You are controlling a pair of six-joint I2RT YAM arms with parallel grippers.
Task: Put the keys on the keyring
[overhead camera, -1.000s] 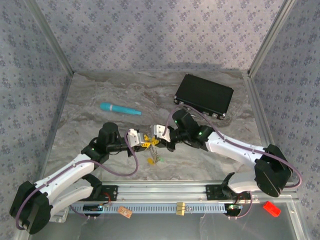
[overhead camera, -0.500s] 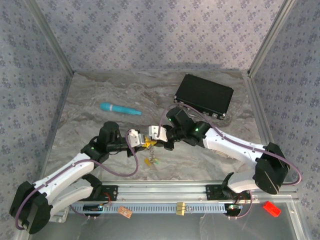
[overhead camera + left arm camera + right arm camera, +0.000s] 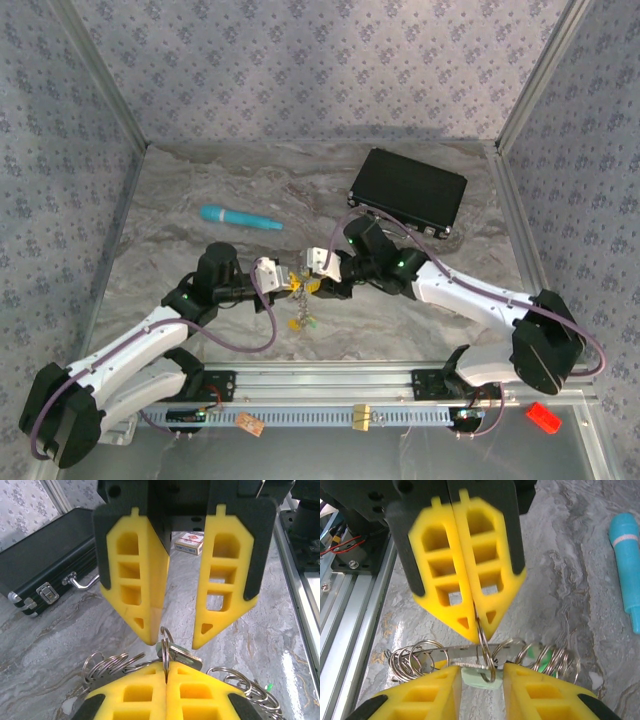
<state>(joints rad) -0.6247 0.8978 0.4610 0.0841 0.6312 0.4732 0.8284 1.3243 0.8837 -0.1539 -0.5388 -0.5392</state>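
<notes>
Top external: the keyring (image 3: 300, 291) is held up off the counter (image 3: 180, 190), toward the near edge from the black case (image 3: 408, 190) and off its left corner. Keys (image 3: 304, 321) dangle under it, farther again from the case. A teal pen (image 3: 240, 217) lies well to the left of the case, apart from the bunch.

Left wrist: your left pincer (image 3: 165, 670) is closed, with its yellow pads pressed flat together. It pinches a thin wire loop of the keyring, which stands up out of the seam with a flat metal piece beside it. Coils of the ring fan out on both sides of the pads. Your right pincer (image 3: 174, 641) faces it tip to tip with its fingers parted. The top of the loop sits in the gap between those tips, closer to one finger, and you cannot tell whether it touches. The case lies behind and to the left, its latch and handle turned toward this camera.

Right wrist: the right pincer's fingers stand apart on either side of a pale teal key head (image 3: 479, 676) that hangs on the pinched loop. A green key head (image 3: 540, 656) shows through the coils on the side away from the rail.
</notes>
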